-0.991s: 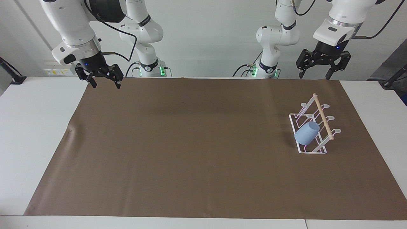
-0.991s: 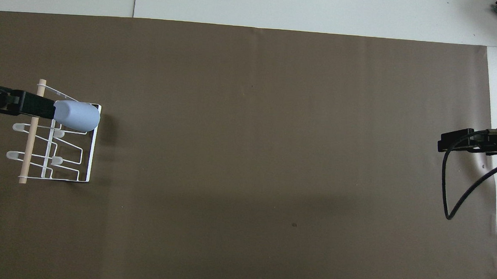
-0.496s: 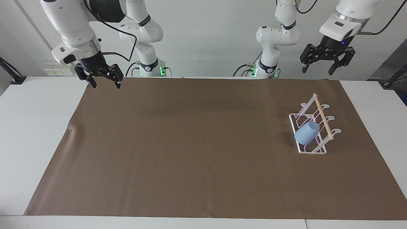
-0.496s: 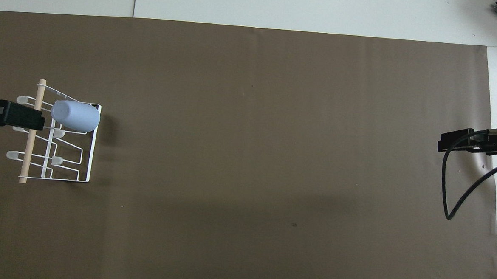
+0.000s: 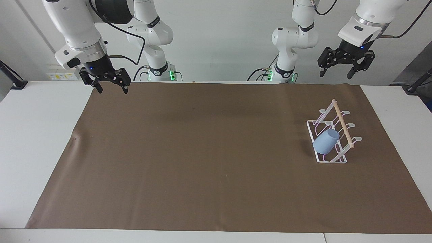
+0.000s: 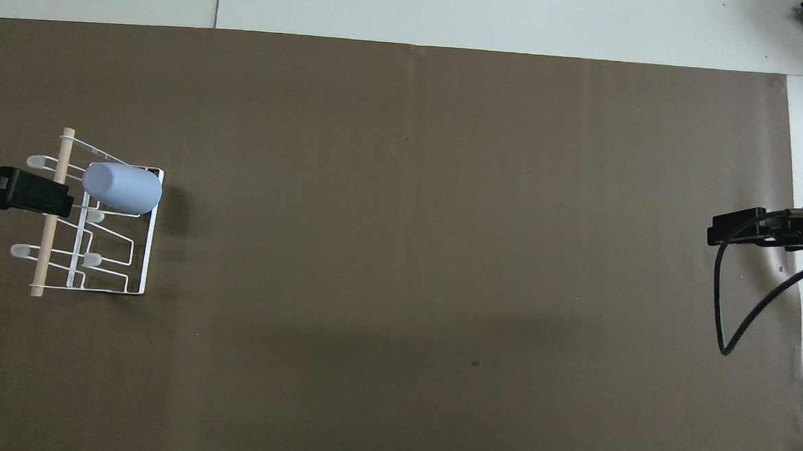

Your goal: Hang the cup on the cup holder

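The cup (image 5: 325,141) sits mouth-down on a prong of the cup holder (image 5: 334,135), toward the left arm's end of the table; your left gripper (image 5: 345,64), fingers spread and empty, hangs high near its base; the right gripper (image 5: 109,82), likewise spread, waits; retire without brushing the dowel (image 5: 342,124).

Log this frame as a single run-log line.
cup: hung on cup holder, tilted | left gripper: open, raised, clear of holder | right gripper: open, waiting over brown mat edge
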